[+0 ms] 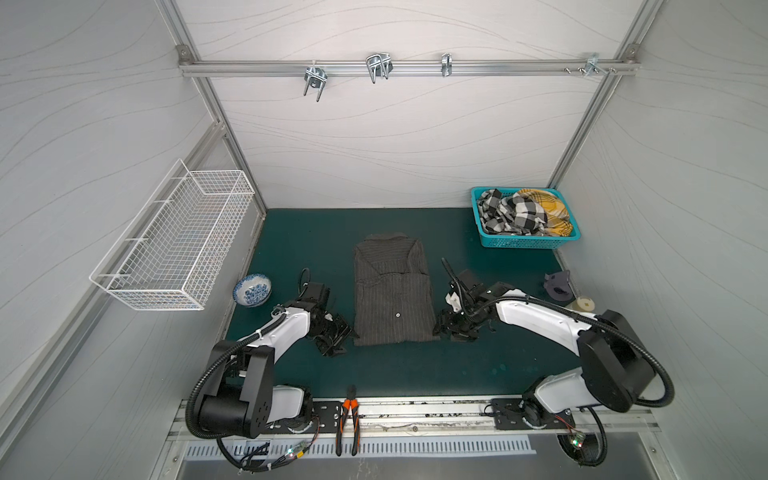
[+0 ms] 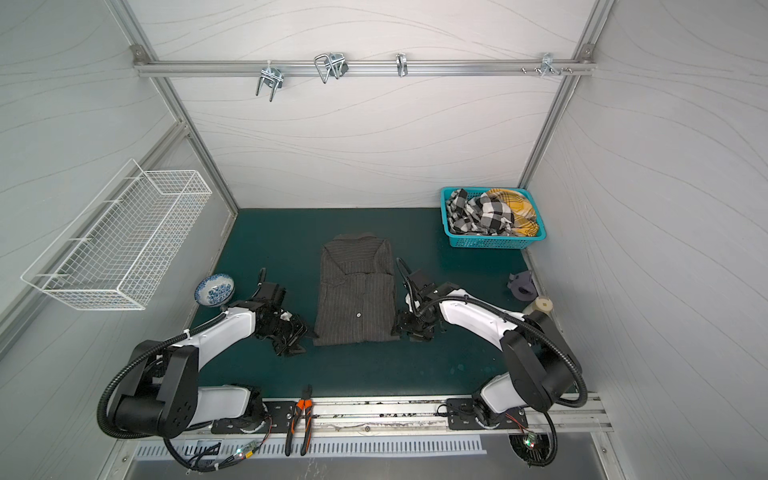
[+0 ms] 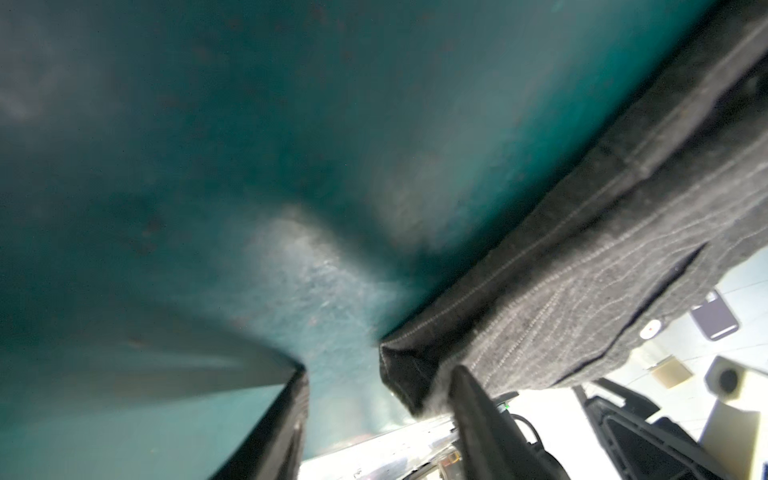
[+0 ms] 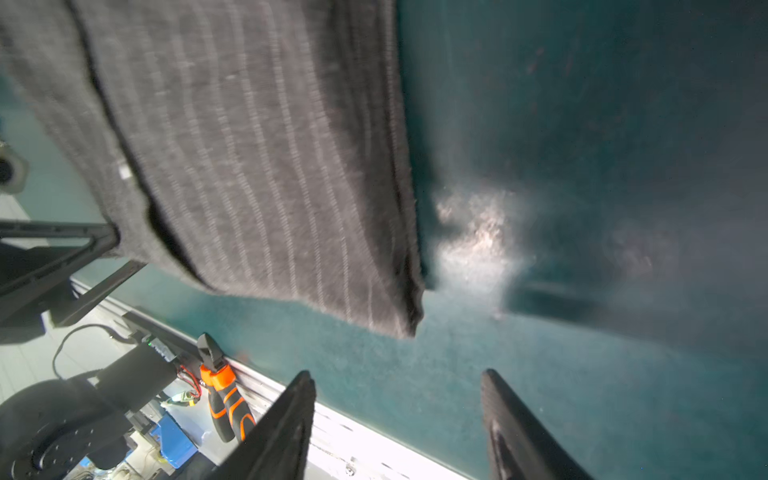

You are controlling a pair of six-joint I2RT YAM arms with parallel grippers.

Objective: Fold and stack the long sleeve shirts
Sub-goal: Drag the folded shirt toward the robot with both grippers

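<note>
dark grey pinstripe shirt (image 1: 392, 291), folded into rectangle, flat at ctr of green mat (image 1: 299, 249), collar at far end

Pale walls on three sides here: back wall (image 1: 395, 145), left wall (image 1: 83, 124) and right wall (image 1: 685, 187), all traced with thin wavy grey lines and joined at the corners by aluminium posts (image 1: 226, 137). High across the back runs a metal rail (image 1: 498, 67), with steel hooks (image 1: 378, 66) clipped along it. On the left wall hangs a white wire basket (image 1: 174, 249). Down below, the floor is a dark teal mat (image 1: 395, 374), evenly lit, though the right wrist view catches a bright patch of glare (image 4: 478, 241) on it. Along the near edge lie a scuffed metal track (image 1: 436, 409) and a slotted grey strip (image 1: 415, 448).
</note>
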